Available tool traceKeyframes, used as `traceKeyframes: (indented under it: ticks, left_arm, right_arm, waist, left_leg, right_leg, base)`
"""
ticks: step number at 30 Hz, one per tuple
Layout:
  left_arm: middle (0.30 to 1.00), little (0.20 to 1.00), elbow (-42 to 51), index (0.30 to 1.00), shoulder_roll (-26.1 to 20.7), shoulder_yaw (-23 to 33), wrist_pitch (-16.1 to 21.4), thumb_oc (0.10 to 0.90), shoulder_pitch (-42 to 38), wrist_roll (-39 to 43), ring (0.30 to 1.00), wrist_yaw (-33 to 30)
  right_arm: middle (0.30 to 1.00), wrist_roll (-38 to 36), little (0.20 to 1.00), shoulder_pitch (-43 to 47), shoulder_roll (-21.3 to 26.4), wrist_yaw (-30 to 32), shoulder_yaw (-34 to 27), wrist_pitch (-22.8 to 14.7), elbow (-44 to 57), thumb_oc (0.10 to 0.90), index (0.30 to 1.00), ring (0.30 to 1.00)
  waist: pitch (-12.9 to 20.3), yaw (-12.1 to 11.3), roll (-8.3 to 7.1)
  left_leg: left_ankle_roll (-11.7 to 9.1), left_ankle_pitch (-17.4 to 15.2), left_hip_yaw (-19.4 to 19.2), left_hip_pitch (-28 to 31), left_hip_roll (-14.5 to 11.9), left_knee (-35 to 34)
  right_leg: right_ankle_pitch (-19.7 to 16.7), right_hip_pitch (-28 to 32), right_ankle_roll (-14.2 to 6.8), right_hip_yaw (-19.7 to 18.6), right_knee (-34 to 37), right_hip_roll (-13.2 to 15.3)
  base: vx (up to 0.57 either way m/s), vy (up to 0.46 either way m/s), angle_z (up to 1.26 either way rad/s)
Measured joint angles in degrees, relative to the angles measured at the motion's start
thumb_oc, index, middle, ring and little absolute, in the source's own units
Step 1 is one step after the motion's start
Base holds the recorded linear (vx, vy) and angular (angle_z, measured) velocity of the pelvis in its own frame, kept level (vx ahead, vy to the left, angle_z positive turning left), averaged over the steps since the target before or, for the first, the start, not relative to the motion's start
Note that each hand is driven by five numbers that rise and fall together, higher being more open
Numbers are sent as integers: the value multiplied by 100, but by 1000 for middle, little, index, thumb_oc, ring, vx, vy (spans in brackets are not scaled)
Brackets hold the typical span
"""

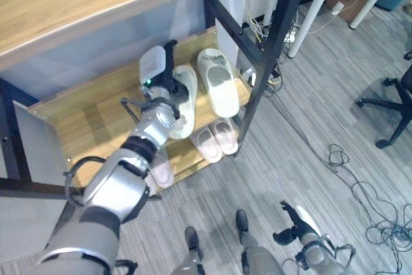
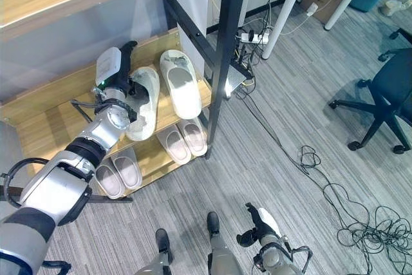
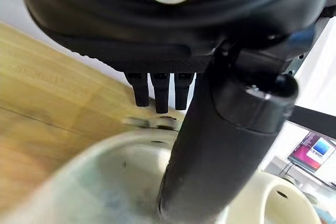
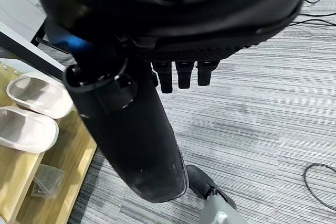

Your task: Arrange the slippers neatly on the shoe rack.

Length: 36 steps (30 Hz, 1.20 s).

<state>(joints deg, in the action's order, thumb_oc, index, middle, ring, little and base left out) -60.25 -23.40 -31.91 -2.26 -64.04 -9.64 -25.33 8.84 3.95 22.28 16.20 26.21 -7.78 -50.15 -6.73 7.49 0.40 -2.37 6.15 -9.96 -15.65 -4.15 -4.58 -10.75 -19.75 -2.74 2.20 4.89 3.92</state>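
The shoe rack [image 2: 168, 111] carries a cream slipper pair on its middle shelf. The right slipper [image 2: 181, 84] lies flat near the shelf's right end. The left slipper [image 2: 144, 102] sits just beside it, overhanging the front edge. On the bottom shelf a pale pair [image 2: 183, 140] lies near the right end and another pair [image 2: 118, 172] further left, partly covered by the arm. The left robot hand [image 2: 118, 72] rests on the left slipper, its thumb pressed into the slipper's opening and its fingers straight beyond; whether it grips is unclear. The right robot hand [image 2: 259, 222] hangs low over the grey floor [image 2: 302, 94], well apart from the rack, fingers straight.
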Motion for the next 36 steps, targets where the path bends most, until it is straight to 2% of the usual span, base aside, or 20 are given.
traceKeyframes:
  ticks: [11, 15, 18, 19, 21, 30, 36]
  left_arm:
    - [900, 900, 91, 900, -78, -9, 15, 800, 186, -268, 900, 227]
    - [900, 900, 838, 900, -364, 7, 37, 800, 496, -310, 900, 221]
    - [900, 900, 921, 900, -410, 10, 34, 800, 524, -305, 900, 220]
    - [900, 900, 1470, 900, -606, 89, 47, 800, 802, -301, 900, 199]
    - [900, 900, 1813, 900, -718, 80, 215, 800, 1055, -299, 900, 201]
    - [900, 900, 1803, 900, -717, 76, 275, 800, 1446, -171, 900, 383]
    - [900, 900, 1817, 900, -720, 82, 305, 800, 1554, 54, 900, 562]
  right_arm:
    - [900, 2, 900, -24, -7, 10, -5, 75, -232, 800, 900, 900]
    - [900, 2, 900, -107, -5, 15, -21, 76, -229, 800, 900, 900]
    - [900, 2, 900, -156, -7, 15, -23, 75, -230, 800, 900, 900]
    - [900, 2, 900, -169, -11, 15, -47, 73, -227, 800, 900, 900]
    - [900, 6, 900, -203, -11, 15, -51, 103, -241, 800, 900, 900]
    - [900, 5, 900, -184, -173, 3, -128, 187, -253, 800, 900, 900]
    - [900, 0, 900, -135, -175, 2, -191, 212, -419, 800, 900, 900]
  waist:
    - [49, -178, 82]
    - [49, -204, 82]
    - [48, -266, 83]
    - [49, -272, 93]
    - [54, -289, 102]
    - [49, -314, 115]
    - [56, -363, 210]
  left_leg:
    - [4, 19, 43, 12, 4, 0]
    - [0, 31, 63, 30, -1, 0]
    - [-1, 32, 67, 84, 0, 0]
    - [-1, 32, 63, 88, 1, -1]
    - [-4, 34, 67, 103, -2, 0]
    - [-12, 56, 97, 154, -1, -1]
    - [-12, 56, 115, 179, -1, -1]
  right_leg:
    - [-1, 34, 3, 40, 0, 9]
    - [-4, 62, 7, 59, 1, 5]
    - [2, 116, 9, 64, 2, 7]
    - [1, 117, 9, 61, 2, 6]
    - [1, 134, 10, 66, 2, 3]
    - [-3, 199, 16, 105, 4, 8]
    - [2, 234, 18, 124, 4, 9]
  base:
    - [-2, 0, 1]
    - [0, 0, 0]
    - [0, 0, 0]
    - [0, 0, 0]
    - [0, 0, 0]
    - [0, 0, 0]
    - [0, 0, 0]
